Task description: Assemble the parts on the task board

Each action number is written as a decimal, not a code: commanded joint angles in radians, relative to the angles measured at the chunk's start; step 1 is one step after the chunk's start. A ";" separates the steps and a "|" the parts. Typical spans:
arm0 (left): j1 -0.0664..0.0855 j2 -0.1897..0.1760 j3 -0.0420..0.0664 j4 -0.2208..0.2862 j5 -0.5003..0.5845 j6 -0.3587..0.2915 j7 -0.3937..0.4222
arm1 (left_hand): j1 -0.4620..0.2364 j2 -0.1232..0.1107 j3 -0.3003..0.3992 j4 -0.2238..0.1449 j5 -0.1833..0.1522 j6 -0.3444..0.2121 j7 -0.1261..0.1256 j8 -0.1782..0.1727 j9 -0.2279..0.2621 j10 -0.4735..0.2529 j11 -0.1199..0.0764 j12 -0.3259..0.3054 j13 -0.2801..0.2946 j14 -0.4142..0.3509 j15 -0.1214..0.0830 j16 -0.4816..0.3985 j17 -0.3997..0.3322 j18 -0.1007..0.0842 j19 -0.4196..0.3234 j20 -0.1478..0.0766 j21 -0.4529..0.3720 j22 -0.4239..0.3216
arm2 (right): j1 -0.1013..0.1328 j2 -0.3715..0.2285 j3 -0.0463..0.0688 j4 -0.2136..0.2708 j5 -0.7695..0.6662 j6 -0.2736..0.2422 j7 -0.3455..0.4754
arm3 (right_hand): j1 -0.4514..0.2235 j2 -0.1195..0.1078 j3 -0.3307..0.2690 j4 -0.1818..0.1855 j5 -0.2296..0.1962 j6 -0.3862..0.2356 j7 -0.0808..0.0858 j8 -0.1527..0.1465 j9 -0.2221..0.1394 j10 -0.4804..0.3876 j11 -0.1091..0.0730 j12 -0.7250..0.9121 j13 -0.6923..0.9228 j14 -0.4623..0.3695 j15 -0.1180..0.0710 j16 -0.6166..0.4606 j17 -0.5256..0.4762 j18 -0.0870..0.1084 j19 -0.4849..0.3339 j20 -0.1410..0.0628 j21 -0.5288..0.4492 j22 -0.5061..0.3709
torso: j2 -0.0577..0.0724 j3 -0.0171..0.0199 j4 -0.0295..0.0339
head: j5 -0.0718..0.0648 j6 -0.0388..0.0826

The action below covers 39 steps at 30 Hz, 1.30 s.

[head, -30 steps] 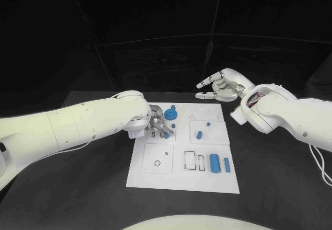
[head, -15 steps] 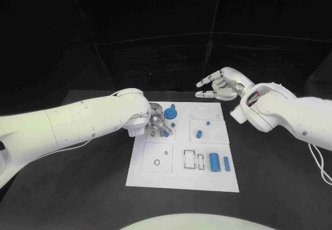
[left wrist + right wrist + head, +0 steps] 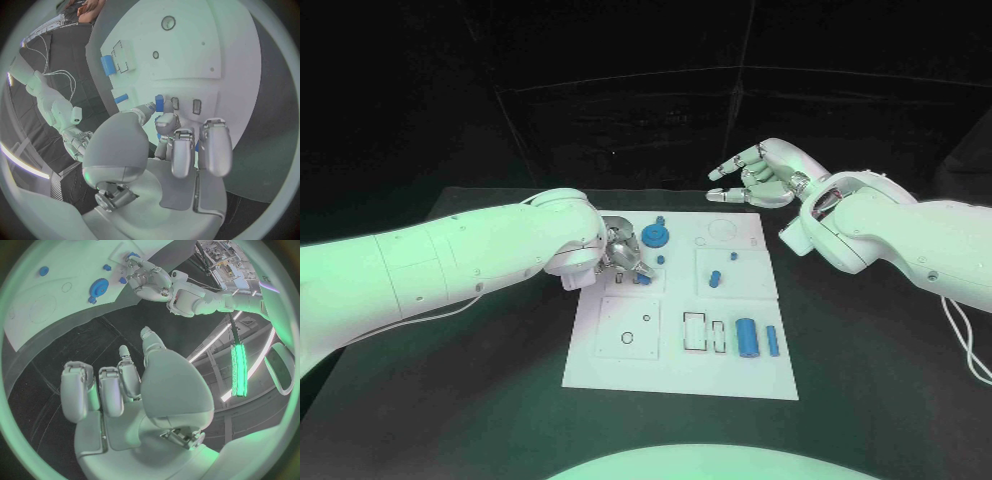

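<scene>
A small blue peg [image 3: 159, 103] is pinched by the left hand [image 3: 627, 258], directly over board [image 3: 733, 375] slots; right hand [image 3: 759, 178] is held empty, fingers apart, beyond the far edge.

Head view: looks steeply down from above the near edge of the black table [image 3: 473, 400], taking in the whole white board [image 3: 682, 370] and both arms.
Left wrist view: sits behind the left hand [image 3: 181, 150], very near the board [image 3: 187, 50], facing along it.
Right wrist view: behind the right hand [image 3: 119, 385], raised off the table beyond the board's far edge.
Shared: all three show the board [image 3: 56, 285]; the right wrist view also catches the left hand [image 3: 147, 277].
</scene>
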State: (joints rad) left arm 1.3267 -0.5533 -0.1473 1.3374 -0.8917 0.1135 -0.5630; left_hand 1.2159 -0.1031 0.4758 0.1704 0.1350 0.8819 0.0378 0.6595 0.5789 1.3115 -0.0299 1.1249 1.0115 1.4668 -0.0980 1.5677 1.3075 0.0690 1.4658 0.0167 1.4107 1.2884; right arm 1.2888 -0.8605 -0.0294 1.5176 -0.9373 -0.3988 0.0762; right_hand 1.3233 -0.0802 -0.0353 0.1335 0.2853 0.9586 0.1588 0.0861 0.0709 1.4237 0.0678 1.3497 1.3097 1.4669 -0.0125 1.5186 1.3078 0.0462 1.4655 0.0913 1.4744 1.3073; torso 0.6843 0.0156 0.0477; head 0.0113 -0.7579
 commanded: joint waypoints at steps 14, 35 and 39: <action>-0.004 -0.056 0.000 0.060 -0.092 -0.147 0.033 | -0.014 -0.012 0.211 -0.196 -0.005 0.002 0.006 0.010 0.007 0.013 -0.001 -0.002 0.001 0.104 0.007 0.003 0.263 -0.013 0.006 0.002 -0.003 0.005 | 0.002 -0.001 0.001 -0.002 0.002 0.003 0.015 | 0.003 0.010 -0.006 -0.003 0.005 0.003 -0.006 0.005 0.001 -0.005 -0.002 -0.005 0.076 0.076 0.003 -0.007 0.146 0.000 0.004 0.005 -0.005 0.039 | 0.000 0.0006 0.0015 | 0.007 -0.005; -0.027 -0.034 -0.001 0.034 -0.137 -0.100 -0.012 | -0.016 -0.016 0.218 -0.200 -0.005 0.004 0.006 0.011 0.008 0.017 -0.002 0.000 0.003 0.104 0.007 0.003 0.263 -0.014 0.009 0.002 0.001 0.012 | 0.002 0.001 0.001 -0.003 0.003 0.006 0.019 | 0.003 0.010 -0.006 -0.003 0.005 0.003 -0.006 0.005 0.001 -0.005 -0.002 -0.005 0.076 0.076 0.003 -0.007 0.146 0.000 0.004 0.005 -0.005 0.039 | 0.001 0.0004 -0.0011 | 0.011 -0.010; -0.029 -0.037 -0.001 0.037 -0.137 -0.082 -0.020 | -0.017 -0.017 0.220 -0.201 -0.005 0.005 0.006 0.012 0.009 0.017 -0.002 0.000 0.002 0.104 0.007 0.003 0.263 -0.014 0.010 0.002 0.002 0.013 | 0.002 0.002 0.001 -0.004 0.003 0.007 0.019 | 0.003 0.010 -0.006 -0.003 0.005 0.003 -0.006 0.005 0.001 -0.005 -0.002 -0.005 0.076 0.076 0.003 -0.007 0.146 0.000 0.004 0.005 -0.005 0.039 | 0.001 -0.0002 -0.0014 | 0.013 -0.011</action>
State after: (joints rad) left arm 1.2979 -0.5895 -0.1489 1.3730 -1.0155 0.0028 -0.5675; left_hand 1.1882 -0.1217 0.5195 0.1378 0.1274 0.8833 0.0418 0.6673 0.5864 1.3223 -0.0339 1.1250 1.0139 1.4668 -0.0979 1.5677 1.3074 0.0691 1.4657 0.0166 1.4107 1.3004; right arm 1.2887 -0.8599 -0.0295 1.5130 -0.9372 -0.3974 0.0846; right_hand 1.3233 -0.0802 -0.0353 0.1335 0.2852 0.9586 0.1588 0.0861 0.0709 1.4238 0.0678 1.3500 1.3097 1.4669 -0.0125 1.5186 1.3075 0.0461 1.4655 0.0913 1.4745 1.3073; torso 0.6853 0.0156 0.0458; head 0.0228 -0.7682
